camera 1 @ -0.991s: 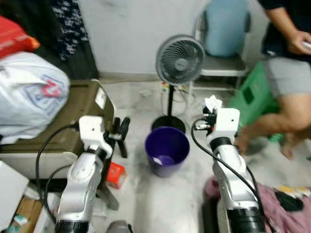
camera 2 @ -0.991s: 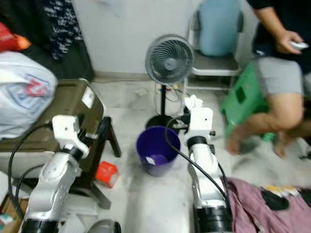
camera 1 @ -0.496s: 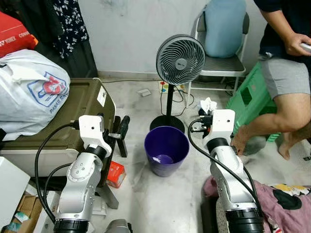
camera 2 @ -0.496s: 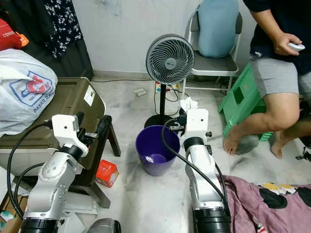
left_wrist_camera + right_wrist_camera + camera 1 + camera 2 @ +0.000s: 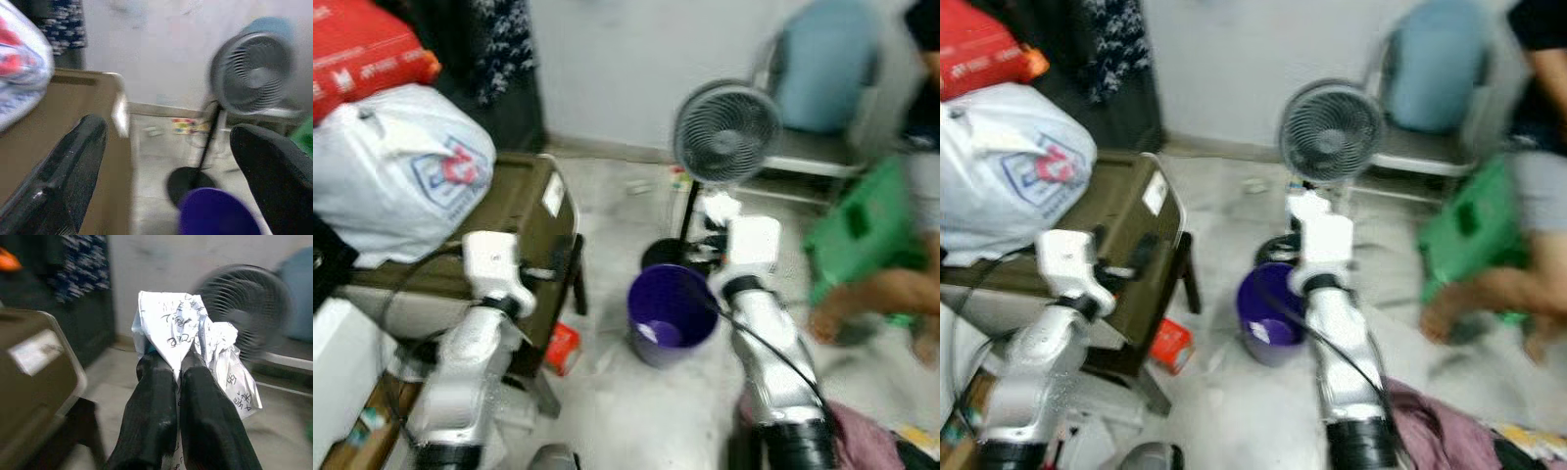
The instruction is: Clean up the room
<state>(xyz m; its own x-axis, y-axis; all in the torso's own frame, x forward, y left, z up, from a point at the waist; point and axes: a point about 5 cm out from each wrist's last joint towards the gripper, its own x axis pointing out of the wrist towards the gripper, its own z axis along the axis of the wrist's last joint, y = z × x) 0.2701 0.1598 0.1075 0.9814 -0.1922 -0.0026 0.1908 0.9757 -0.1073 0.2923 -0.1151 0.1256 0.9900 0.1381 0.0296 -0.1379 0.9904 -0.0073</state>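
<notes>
Right wrist view: right pincer [image 5: 178, 377] clamps crumpled paper [image 5: 188, 330]. Head views now blurred, shifted; bin [image 5: 671, 311] nearer right arm. Left pincer [image 5: 166, 166] wide, empty. Drop next.

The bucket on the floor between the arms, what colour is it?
Purple. The bucket shows best in the left eye view, standing before the fan's base.

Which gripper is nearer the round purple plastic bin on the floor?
Right. The right gripper, clamping crumpled printed paper, is just behind the purple bin's rim; the left gripper is farther, by the olive trunk.
</notes>
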